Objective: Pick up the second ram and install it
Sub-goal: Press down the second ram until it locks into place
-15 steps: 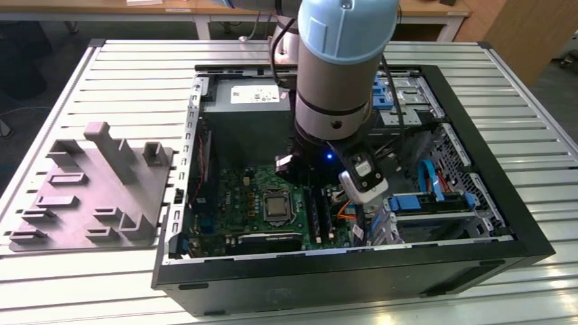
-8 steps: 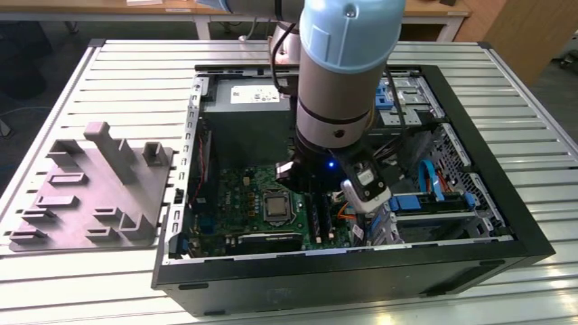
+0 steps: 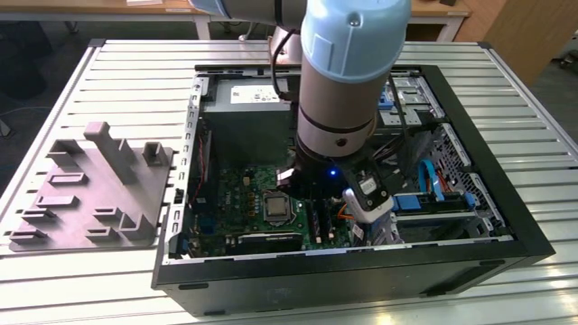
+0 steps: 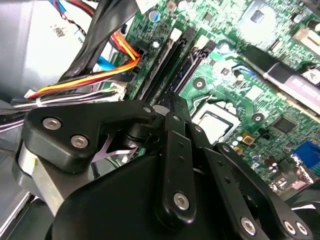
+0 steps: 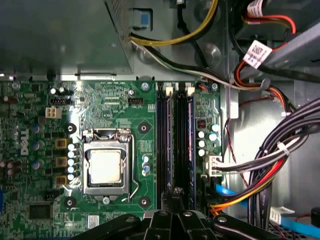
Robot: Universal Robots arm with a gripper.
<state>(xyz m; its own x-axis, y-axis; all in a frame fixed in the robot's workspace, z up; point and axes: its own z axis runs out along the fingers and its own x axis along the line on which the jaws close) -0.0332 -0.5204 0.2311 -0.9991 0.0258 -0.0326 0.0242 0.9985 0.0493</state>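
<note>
My gripper (image 5: 177, 194) reaches down into the open computer case (image 3: 505, 223), over the middle of the black memory slots on the green motherboard (image 5: 107, 107). Its fingers look shut, with nothing pinched between them. In both wrist views two thin dark strips stand on edge in the slots, side by side. The one in line with my fingertips, on the processor side, looks like the second ram (image 4: 192, 70) (image 5: 167, 145). It lies along its slot for its full length. In the exterior view the arm hides the far end of the slots.
The processor socket (image 5: 105, 167) sits beside the slots. Bundles of coloured cables (image 5: 270, 165) run on the other side, and the grey power-supply box (image 3: 243, 101) is at the back. A grey parts fixture (image 3: 95, 186) stands on the slatted table at the exterior view's left.
</note>
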